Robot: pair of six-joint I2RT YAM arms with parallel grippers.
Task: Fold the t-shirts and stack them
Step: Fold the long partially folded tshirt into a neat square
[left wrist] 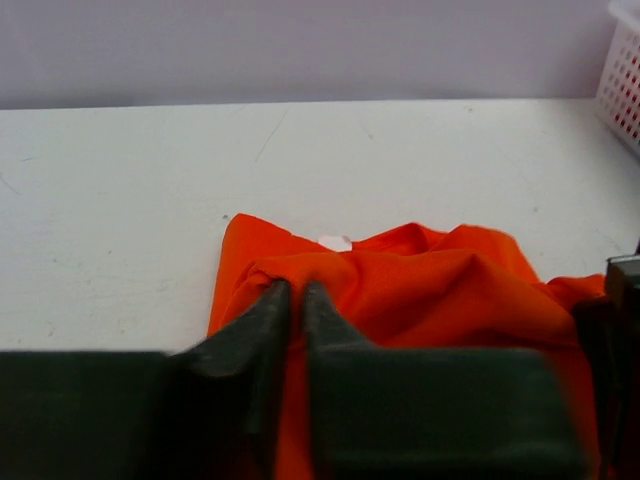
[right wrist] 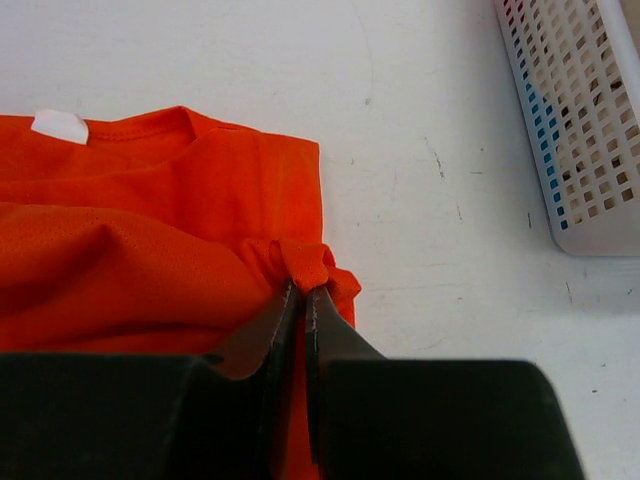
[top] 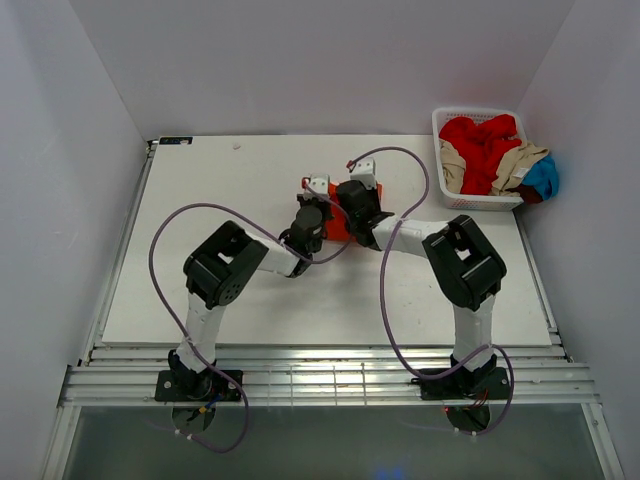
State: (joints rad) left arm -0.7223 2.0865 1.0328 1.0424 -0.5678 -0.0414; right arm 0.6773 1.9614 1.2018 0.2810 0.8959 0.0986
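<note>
Barely begun: pinching the orange t-shirt (top: 337,226), rumpled mid-bench nearer the far edge, with left gripper (left wrist: 297,292) and right gripper (right wrist: 305,292) each clamped on a fold of its cloth, leaving the other t-shirts (top: 485,140) heaped unfolded in the basket (top: 480,203) at the far right corner.

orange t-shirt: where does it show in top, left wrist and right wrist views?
Top external: orange t-shirt mid-frame, only a small patch showing.
Left wrist: shirt lower centre to right, pinched by the left end effector.
Right wrist: shirt in the left half, edge pinched by the right end effector.
Shared landmark: white basket, at right in every view.
</note>
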